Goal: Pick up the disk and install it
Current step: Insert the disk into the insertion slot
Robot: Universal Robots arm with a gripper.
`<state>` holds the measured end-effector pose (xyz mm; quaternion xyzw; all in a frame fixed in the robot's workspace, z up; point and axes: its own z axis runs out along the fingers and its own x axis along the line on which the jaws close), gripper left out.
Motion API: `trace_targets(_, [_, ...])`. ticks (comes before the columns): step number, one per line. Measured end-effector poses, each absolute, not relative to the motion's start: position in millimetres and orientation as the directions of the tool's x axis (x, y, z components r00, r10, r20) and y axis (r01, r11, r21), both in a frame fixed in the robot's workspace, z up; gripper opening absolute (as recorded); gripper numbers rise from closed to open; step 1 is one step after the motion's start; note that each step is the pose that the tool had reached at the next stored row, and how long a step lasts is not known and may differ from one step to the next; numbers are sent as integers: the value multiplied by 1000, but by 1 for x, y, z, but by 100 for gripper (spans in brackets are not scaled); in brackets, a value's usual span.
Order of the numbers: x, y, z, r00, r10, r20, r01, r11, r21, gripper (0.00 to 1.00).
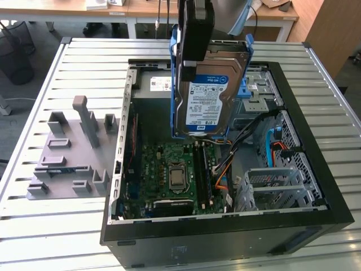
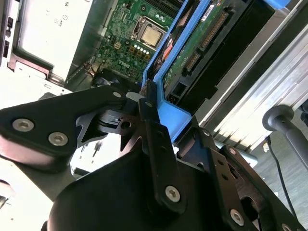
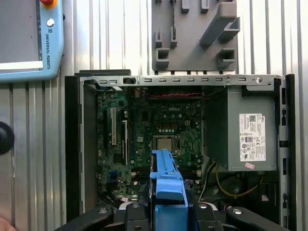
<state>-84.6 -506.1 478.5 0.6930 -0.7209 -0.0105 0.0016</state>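
Note:
The disk (image 1: 210, 93), a silver drive with a white-and-blue label in a blue carrier, hangs upright above the open computer case (image 1: 169, 237), over the far half of the motherboard (image 1: 172, 169). My gripper (image 1: 189, 59) comes down from above and is shut on the disk's upper edge. In the second wrist view the black fingers (image 2: 147, 103) clamp the blue carrier (image 2: 171, 113), and the drive's green circuit side (image 2: 202, 38) shows beyond. In the first wrist view the blue carrier (image 3: 166, 180) juts out from the gripper (image 3: 166, 211) above the motherboard (image 3: 163, 130).
A grey power supply (image 3: 240, 134) sits in one corner of the case. A metal drive cage (image 1: 276, 186) and cables fill the exterior view's right side. A grey fixture plate (image 1: 73, 152) lies on the slatted table at the exterior view's left. A teach pendant (image 3: 24, 38) lies nearby.

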Motion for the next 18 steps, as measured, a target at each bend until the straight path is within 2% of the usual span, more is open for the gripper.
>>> trace_targets(8, [-84, -523, 477, -40, -999, -12, -999, 39, 17, 36])
trace_targets(18, [-70, -528, 476, -40, -999, -12, -999, 39, 17, 36])
